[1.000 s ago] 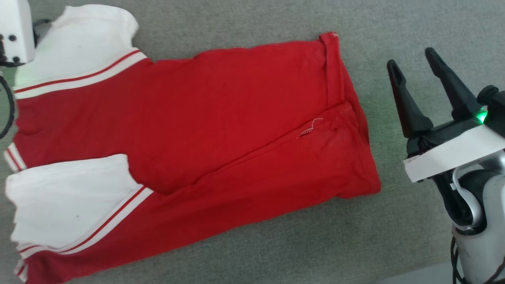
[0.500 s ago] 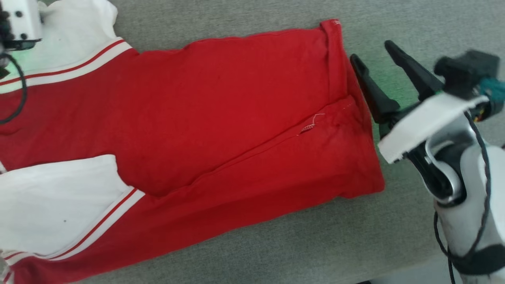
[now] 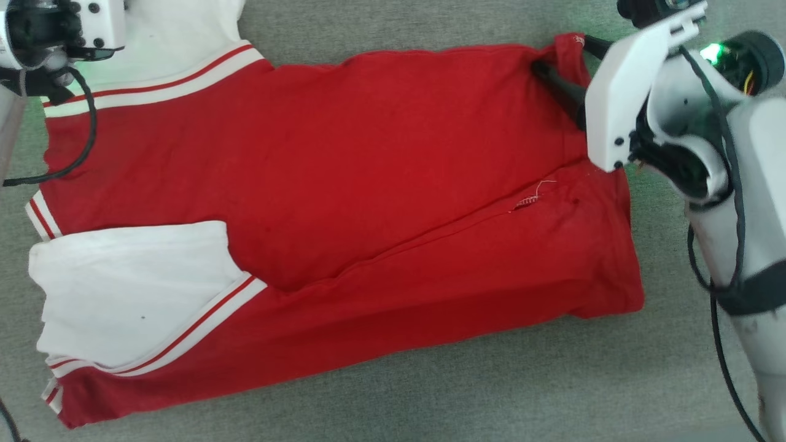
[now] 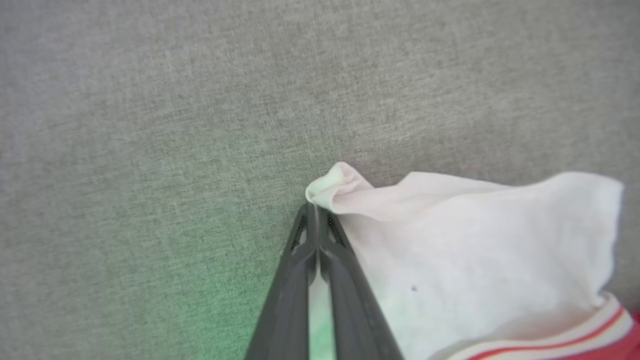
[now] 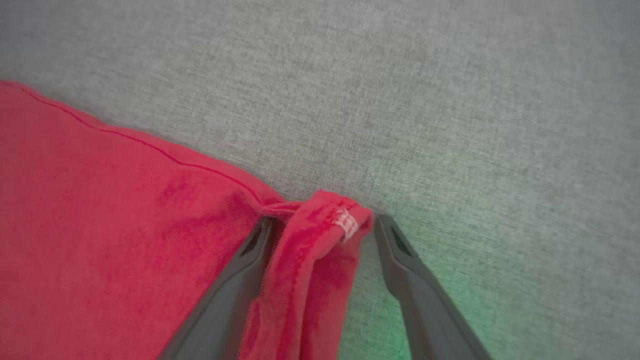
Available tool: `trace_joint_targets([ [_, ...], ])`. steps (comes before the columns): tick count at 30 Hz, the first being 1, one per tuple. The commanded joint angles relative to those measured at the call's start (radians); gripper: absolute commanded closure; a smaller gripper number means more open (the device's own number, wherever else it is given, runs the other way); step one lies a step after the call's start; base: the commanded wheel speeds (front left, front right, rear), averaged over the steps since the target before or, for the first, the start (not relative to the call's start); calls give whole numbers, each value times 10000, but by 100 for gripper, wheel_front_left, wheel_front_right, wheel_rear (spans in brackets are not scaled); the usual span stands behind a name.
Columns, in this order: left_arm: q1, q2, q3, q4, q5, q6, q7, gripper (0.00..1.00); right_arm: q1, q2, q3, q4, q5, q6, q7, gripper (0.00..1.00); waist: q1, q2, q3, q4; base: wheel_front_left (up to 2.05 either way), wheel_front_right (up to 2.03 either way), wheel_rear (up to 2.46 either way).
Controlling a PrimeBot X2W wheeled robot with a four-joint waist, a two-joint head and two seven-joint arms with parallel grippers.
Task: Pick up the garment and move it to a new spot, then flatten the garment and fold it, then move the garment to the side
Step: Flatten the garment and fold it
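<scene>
Jaws on the left gripper (image 4: pixel 316 210) are pressed together, and they pinch the tip of a white sleeve (image 4: pixel 450 240). The jaws on the right gripper (image 5: pixel 325 222) are spread wide. One finger rests on the red cloth and the other sits on the bare grey cover. The far hem corner (image 5: pixel 320 240) pokes up between them, and nothing is squeezed there yet.

Both bits belong to the red jersey shirt (image 3: pixel 368 153). It lies across the middle of the table (image 3: pixel 430 399), mostly flat, with one long side folded over and the second white sleeve near the front left.

The shirt looks soft, thin and light. It will likely flop and sag when lifted, and it cannot break. It could slide out of a weak pinch, so the thick stitched hem and the sleeve edge look like the best places to hold. I think lifting both ends at once would keep it from bunching up.

The table has a grey woven cover that looks a bit rough, so the shirt may drag on it instead of sliding. A green light (image 5: pixel 430 310) glows on the cover by each gripper. A black cable (image 3: pixel 86 141) hangs over the shirt by the left arm.
</scene>
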Motion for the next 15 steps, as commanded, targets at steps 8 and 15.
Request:
trace_joint_targets([
  [8, 231, -360, -122, 432, -57, -250, -466, 100, -253, -55, 185, 953, 265, -1, 2632, 100, 0, -1, -203, 490, 0, 0, 0],
  [15, 42, -537, -21, 395, -142, -399, -787, 100, -162, -233, -153, 395, 312, 1, 2645, 100, 0, -1, -487, 790, 0, 0, 0],
])
